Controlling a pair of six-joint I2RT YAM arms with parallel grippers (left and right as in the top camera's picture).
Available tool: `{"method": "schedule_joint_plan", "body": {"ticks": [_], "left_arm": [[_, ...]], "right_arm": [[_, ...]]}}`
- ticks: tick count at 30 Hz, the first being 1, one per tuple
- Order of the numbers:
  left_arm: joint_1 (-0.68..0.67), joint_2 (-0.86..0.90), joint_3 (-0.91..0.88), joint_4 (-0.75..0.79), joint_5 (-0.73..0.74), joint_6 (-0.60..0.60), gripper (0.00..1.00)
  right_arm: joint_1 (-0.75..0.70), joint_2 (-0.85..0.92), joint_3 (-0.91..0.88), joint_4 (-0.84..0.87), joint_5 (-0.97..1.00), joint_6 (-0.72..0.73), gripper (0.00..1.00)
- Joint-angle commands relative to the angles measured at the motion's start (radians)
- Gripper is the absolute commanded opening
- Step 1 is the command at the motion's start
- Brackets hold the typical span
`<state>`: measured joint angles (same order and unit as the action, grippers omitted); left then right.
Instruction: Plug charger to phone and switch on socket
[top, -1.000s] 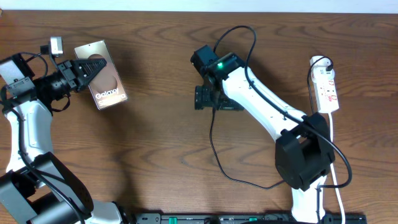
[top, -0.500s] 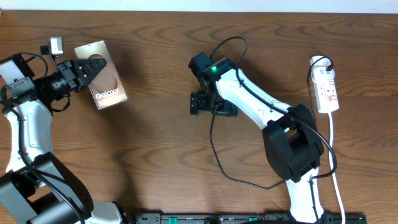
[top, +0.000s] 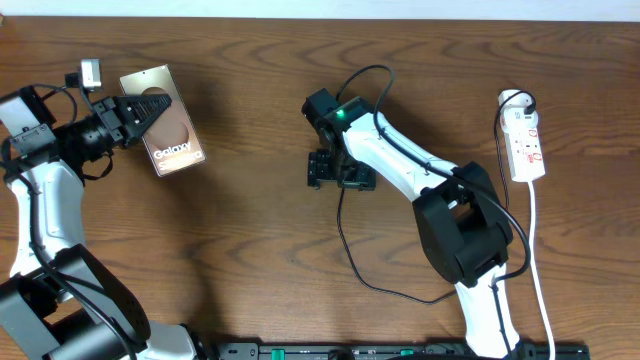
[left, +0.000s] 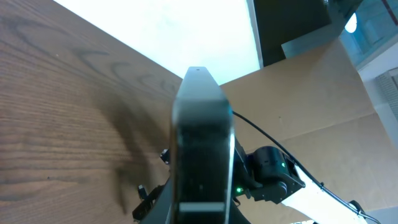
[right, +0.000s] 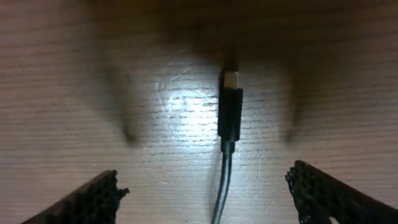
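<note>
On the left side of the bench (top: 250, 250), my left fingers (top: 132, 112) are pinched tight on one long side of the phone (top: 178, 150); its brownish face with white lettering looks up at the overhead camera; from my left wrist I see it edge-on, a dark slab rising between my fingers; it is well off the wood. Near the middle of the bench, my right fingers (right: 99, 196) point down and stand wide apart, holding nothing; the charger's small black plug (right: 229, 115) lies flat on the wood between them, touching neither, its metal tip pointing away from me; the charger's thin black cable (top: 343, 230) curves back along the bench. By the right edge lies the white socket strip (top: 526, 140), well apart from both hands.
</note>
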<state>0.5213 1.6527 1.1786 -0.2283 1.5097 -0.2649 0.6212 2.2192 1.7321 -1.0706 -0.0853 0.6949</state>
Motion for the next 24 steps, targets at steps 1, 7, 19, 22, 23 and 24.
{"method": "schedule_joint_plan", "body": {"ticks": [1, 7, 19, 22, 23, 24], "left_arm": [[0.001, -0.024, 0.003, 0.002, 0.042, 0.002, 0.07], [0.001, -0.024, 0.003, 0.002, 0.042, 0.002, 0.07], [0.001, -0.024, 0.003, 0.002, 0.042, 0.002, 0.07], [0.001, -0.024, 0.003, 0.002, 0.042, 0.002, 0.07], [0.001, -0.024, 0.003, 0.002, 0.042, 0.002, 0.07], [0.001, -0.024, 0.003, 0.002, 0.042, 0.002, 0.07]], "right_arm": [[-0.002, 0.028, 0.002, 0.007, -0.004, 0.007, 0.84], [-0.008, 0.071, 0.002, 0.01, -0.027, 0.007, 0.83], [-0.009, 0.085, 0.002, 0.024, -0.03, 0.007, 0.58], [-0.012, 0.085, 0.002, 0.027, -0.03, 0.007, 0.56], [-0.014, 0.085, 0.002, 0.028, -0.03, 0.007, 0.55], [-0.016, 0.085, 0.002, 0.03, -0.03, 0.007, 0.55]]}}
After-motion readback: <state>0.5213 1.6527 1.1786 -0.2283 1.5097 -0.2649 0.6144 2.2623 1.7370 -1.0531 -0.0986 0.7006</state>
